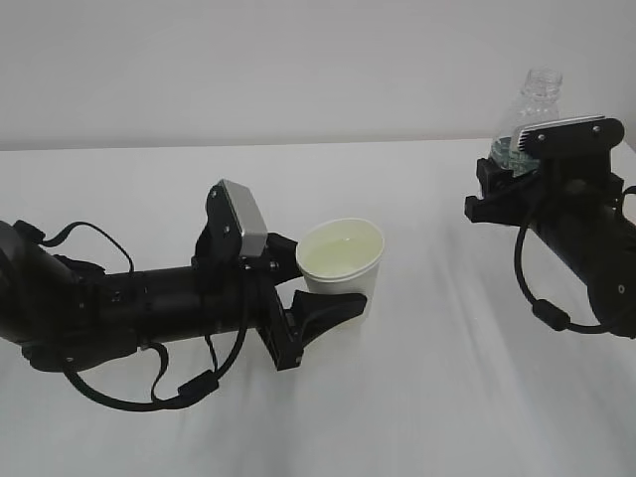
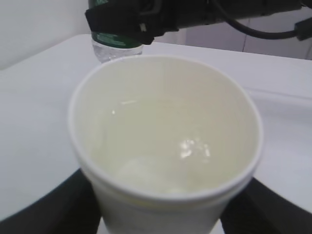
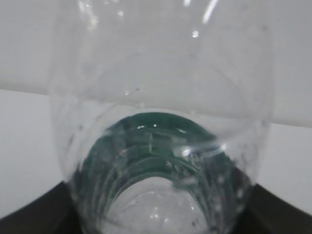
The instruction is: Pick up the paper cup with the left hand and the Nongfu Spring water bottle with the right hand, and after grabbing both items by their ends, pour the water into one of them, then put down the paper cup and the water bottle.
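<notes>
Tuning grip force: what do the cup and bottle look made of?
Paper cup: looks like matte white paper, rolled rim, pale cream lining, possibly coated, as it holds liquid. Water bottle: thin clear plastic, glossy, see-through with highlights, threaded neck, dark green label band.

the cup (image 2: pixel 165 146) filled the view, water (image 2: pixel 165 161) glinting in its bottom; beyond its rim hung the bottle (image 2: pixel 116 46) above the white bench (image 2: pixel 39 122), the right hand (image 2: pixel 146 19) around it.
</notes>
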